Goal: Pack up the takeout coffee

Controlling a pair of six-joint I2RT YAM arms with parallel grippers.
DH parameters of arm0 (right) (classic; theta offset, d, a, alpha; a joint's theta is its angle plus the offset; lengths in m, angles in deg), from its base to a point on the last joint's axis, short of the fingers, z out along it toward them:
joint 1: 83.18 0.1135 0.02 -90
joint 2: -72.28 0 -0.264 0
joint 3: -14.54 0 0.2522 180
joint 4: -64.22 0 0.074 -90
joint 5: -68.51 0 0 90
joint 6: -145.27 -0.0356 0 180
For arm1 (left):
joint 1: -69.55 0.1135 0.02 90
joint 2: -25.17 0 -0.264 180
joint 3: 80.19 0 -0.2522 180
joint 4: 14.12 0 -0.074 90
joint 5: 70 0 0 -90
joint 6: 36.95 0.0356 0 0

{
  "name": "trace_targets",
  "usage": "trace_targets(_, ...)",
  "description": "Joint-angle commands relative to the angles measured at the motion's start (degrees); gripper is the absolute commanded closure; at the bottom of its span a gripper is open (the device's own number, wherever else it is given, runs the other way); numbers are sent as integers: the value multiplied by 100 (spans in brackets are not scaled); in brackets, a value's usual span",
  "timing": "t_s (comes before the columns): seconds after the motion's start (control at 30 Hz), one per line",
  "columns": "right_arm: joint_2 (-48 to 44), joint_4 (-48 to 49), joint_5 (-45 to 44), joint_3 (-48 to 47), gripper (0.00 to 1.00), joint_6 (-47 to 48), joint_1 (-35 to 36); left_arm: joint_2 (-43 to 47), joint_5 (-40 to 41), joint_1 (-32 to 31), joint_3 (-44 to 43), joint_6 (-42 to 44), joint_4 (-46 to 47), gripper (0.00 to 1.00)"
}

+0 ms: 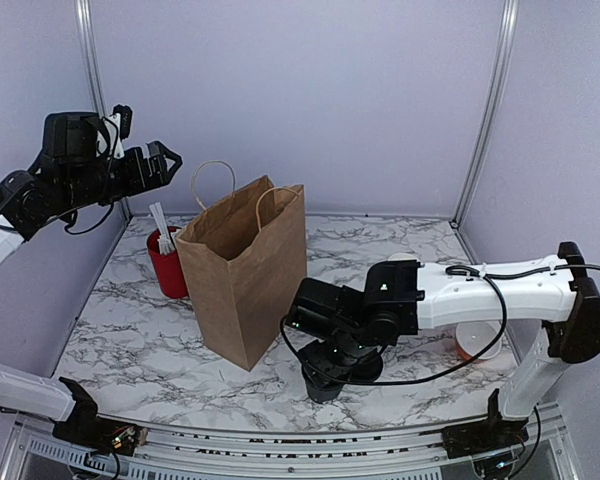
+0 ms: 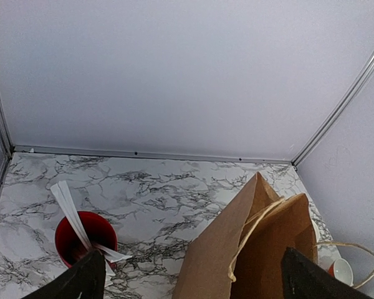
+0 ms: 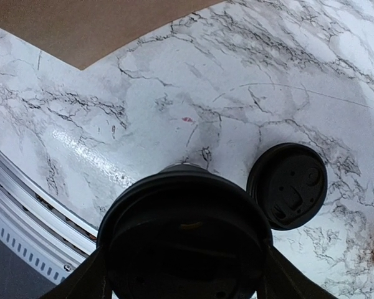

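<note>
The takeout coffee (image 1: pixel 323 383) is a black cup with a black lid, standing on the marble table near the front edge. In the right wrist view the takeout coffee (image 3: pixel 184 233) fills the lower middle. My right gripper (image 1: pixel 332 362) reaches down over it, one finger on each side of the cup. The lid hides whether the fingers (image 3: pixel 92 280) press on the cup wall. A brown paper bag (image 1: pixel 244 270) stands open just left of the cup. My left gripper (image 1: pixel 156 165) hangs open high above the bag's left side, empty.
A red holder (image 1: pixel 166 262) with white sticks stands behind the bag (image 2: pixel 249 249) at the left. A loose black lid (image 3: pixel 288 194) lies flat beside the cup. A white and orange cup (image 1: pixel 477 342) sits at the right. The table's metal front rail (image 3: pixel 25 205) is close by.
</note>
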Motion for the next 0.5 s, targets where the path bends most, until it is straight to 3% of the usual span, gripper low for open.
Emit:
trace_targets(0.0, -97, -210, -200, -109, 34, -50, 9, -179, -313, 40, -196, 68, 88, 1)
trace_targets(0.33, -850, 496, -174, 117, 35, 168, -427, -422, -737, 46, -464, 327, -107, 4)
trace_targets(0.47, -1100, 727, -177, 147, 35, 406, -692, -668, -962, 43, -746, 571, -325, 12)
